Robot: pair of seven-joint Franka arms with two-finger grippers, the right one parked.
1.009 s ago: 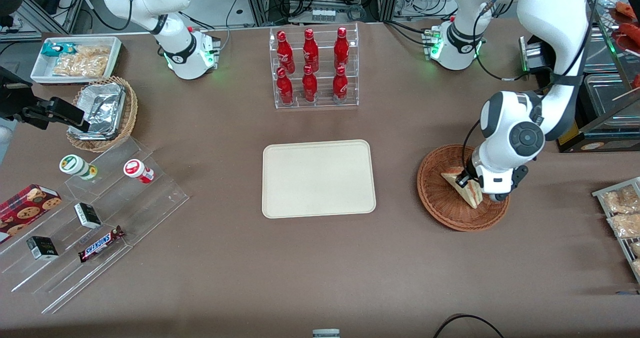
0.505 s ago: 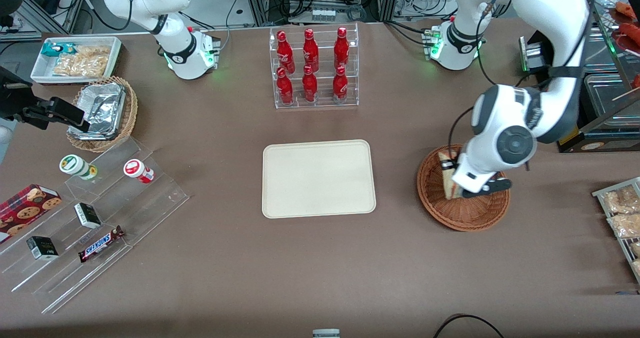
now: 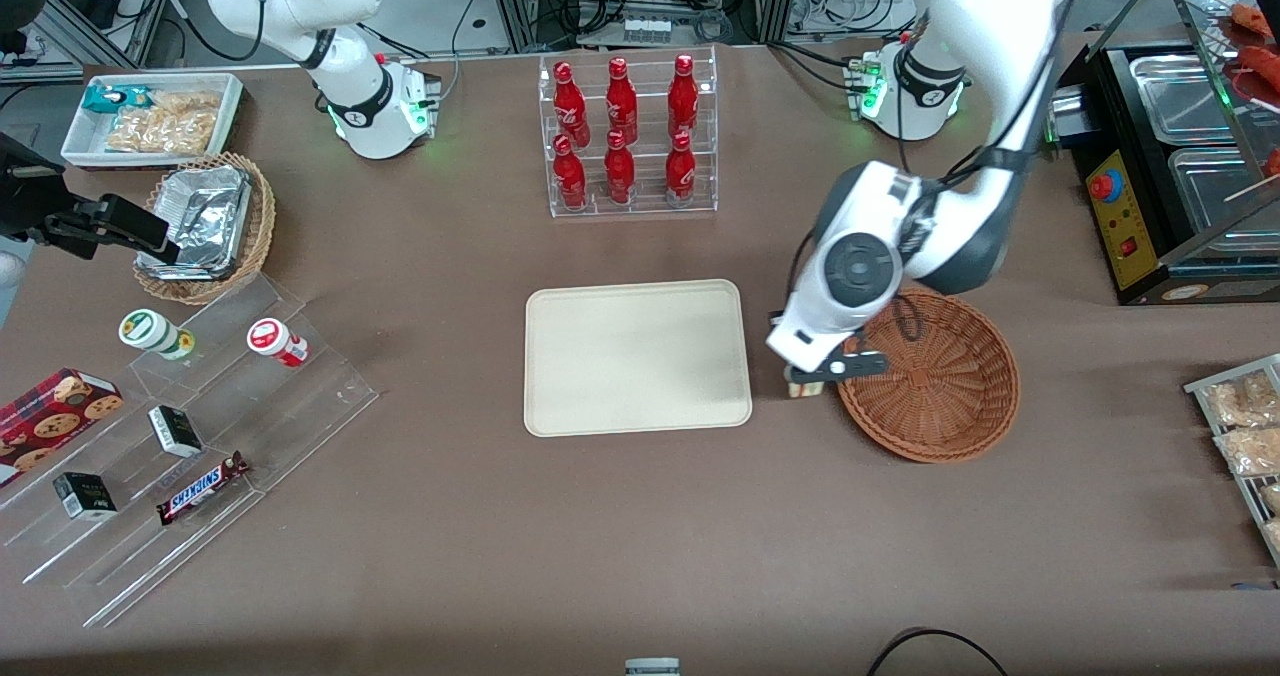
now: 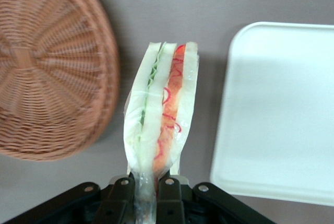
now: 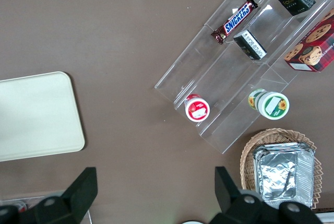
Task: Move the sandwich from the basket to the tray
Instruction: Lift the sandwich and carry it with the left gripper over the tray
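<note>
A SNICKERS bar (image 3: 203,487) can be read at lower left of the front view, on the clear stepped shelf (image 3: 190,436); writing on the small dark boxes (image 3: 175,430) there can't be made out. The tray (image 3: 637,357) is seen at centre. Just beside it, over bare table, the gripper (image 3: 812,376) is clamped tight on the sandwich (image 4: 163,114), mostly hidden under the bent-down wrist. The basket (image 3: 940,381) is found next along.

The gripper (image 3: 812,376) has lifted the sandwich (image 4: 162,112) out of the wicker basket (image 3: 935,376), which now lies empty, and carried it into the gap between the basket and the beige tray (image 3: 637,356)
</note>
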